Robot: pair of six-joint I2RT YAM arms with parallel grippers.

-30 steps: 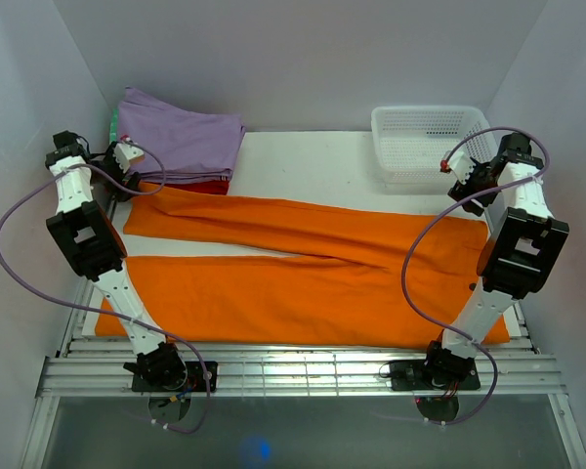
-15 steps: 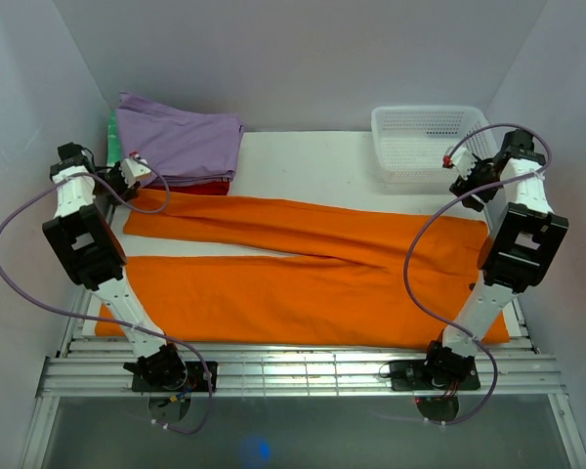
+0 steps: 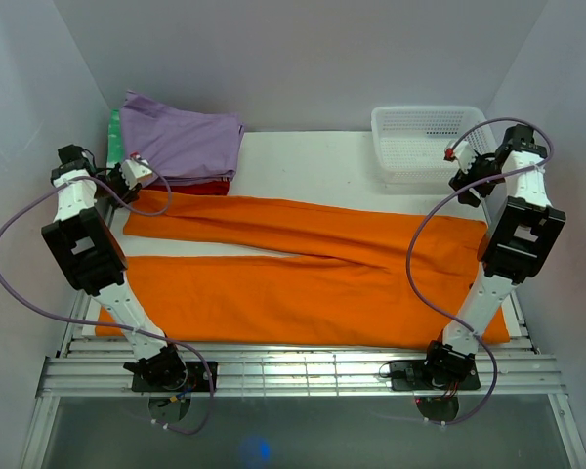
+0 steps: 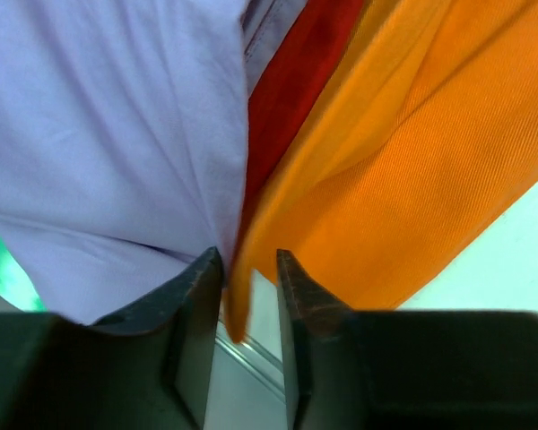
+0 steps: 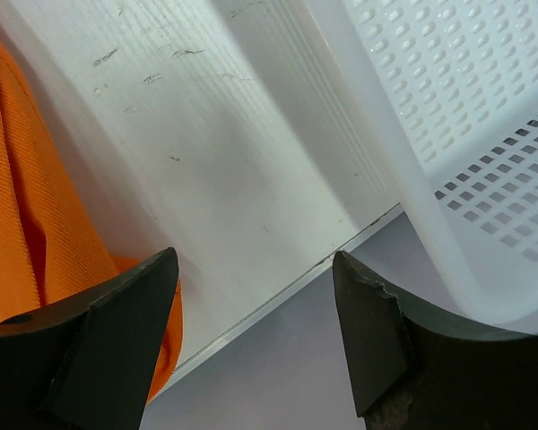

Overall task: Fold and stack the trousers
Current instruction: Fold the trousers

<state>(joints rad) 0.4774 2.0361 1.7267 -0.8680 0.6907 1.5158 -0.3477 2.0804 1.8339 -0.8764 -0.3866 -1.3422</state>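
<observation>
The bright orange trousers (image 3: 303,264) lie flat across the white table (image 3: 313,161), legs pointing left and waist at the right. My left gripper (image 3: 137,172) is at the far left leg's end, beside the folded stack. In the left wrist view its jaws (image 4: 249,269) stand narrowly apart, with the orange hem corner (image 4: 412,161) hanging between them. My right gripper (image 3: 463,168) hovers at the far right by the trousers' waist corner. In the right wrist view it (image 5: 255,269) is wide open and empty, with orange cloth (image 5: 27,224) beside its left finger.
A lilac-purple folded garment (image 3: 181,142) lies on red (image 3: 210,187) and green (image 3: 111,127) ones at the back left, touching the trousers. A white mesh basket (image 3: 425,137) stands at the back right, close to my right gripper. Walls enclose three sides.
My left gripper has moved slightly toward me at the far leg's end. My right gripper has shifted slightly up toward the basket. The trousers have not moved.
</observation>
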